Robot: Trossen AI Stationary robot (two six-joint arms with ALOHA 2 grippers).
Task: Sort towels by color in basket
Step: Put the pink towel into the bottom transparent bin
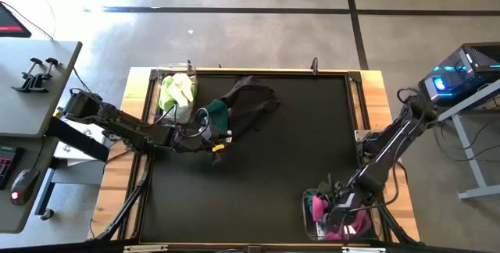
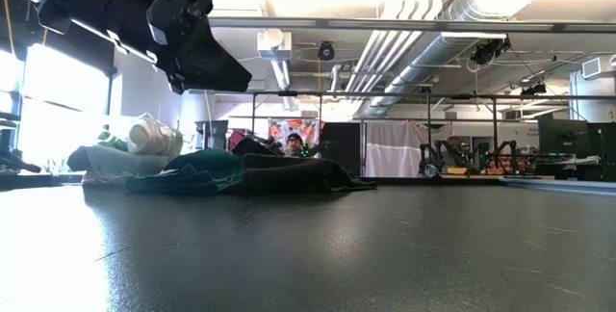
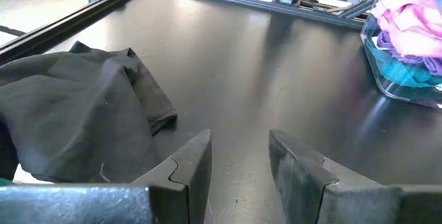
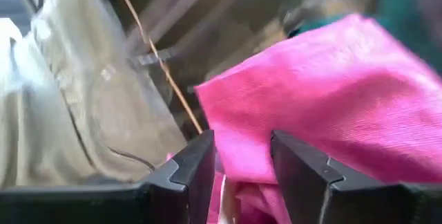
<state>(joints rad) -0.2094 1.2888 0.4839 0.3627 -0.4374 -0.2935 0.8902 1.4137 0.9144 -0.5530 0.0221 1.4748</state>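
your right gripper (image 4: 242,165) sits jaws parted over the magenta towel (image 4: 331,92) in the near-right-corner basket (image 1: 308,206), apparently dropping it; left gripper (image 3: 238,158) open, empty beside the black towel (image 3: 76,106).

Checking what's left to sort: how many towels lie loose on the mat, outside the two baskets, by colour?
Black towel: 1
Dark teal towel: 1
Total: 2

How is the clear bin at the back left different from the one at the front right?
The back-left bin holds lime green and cream-white towels; the front-right bin holds magenta, purple and teal ones. The right gripper hangs over the front-right bin, while the left gripper is beside the back-left bin, above the mat, open and empty. Both bins are clear plastic.
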